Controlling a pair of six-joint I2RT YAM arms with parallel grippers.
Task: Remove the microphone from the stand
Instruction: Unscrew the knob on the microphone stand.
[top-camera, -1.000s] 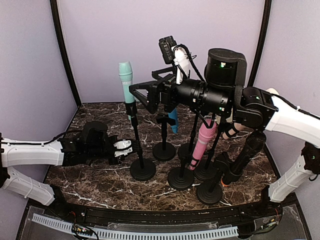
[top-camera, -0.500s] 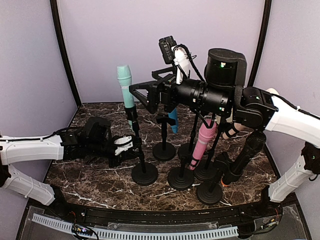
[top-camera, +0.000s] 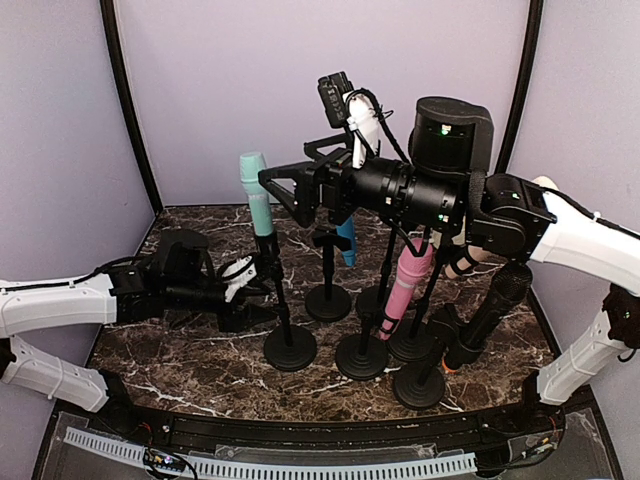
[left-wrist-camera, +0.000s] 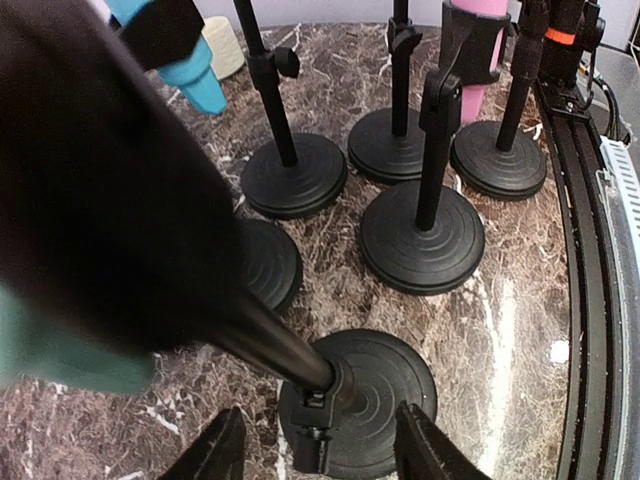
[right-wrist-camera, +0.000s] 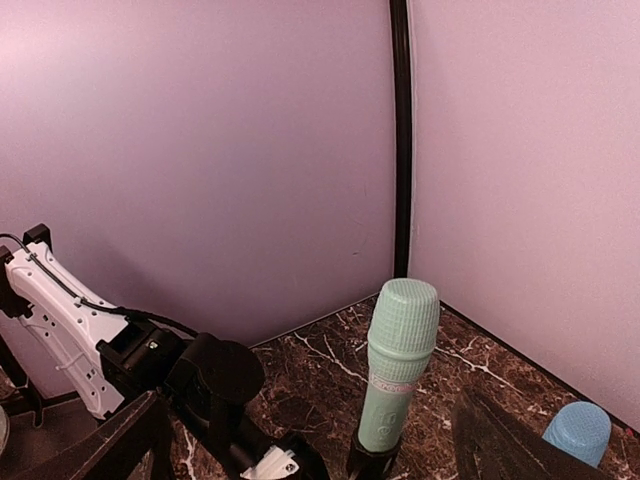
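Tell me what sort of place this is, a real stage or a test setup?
Most likely a lab test booth, not a stage: plain purple walls box in a marble-patterned tabletop, and several microphone stands crowd together on it, one holding a teal microphone.

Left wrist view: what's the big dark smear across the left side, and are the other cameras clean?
Left wrist view: the dark smear is something too close to the lens, unfocused, a teal blur, likely the teal microphone, beneath; the stand bases are sharp. Right wrist view: that microphone is crisp, evenly lit. Top external view: sharp, no glare.
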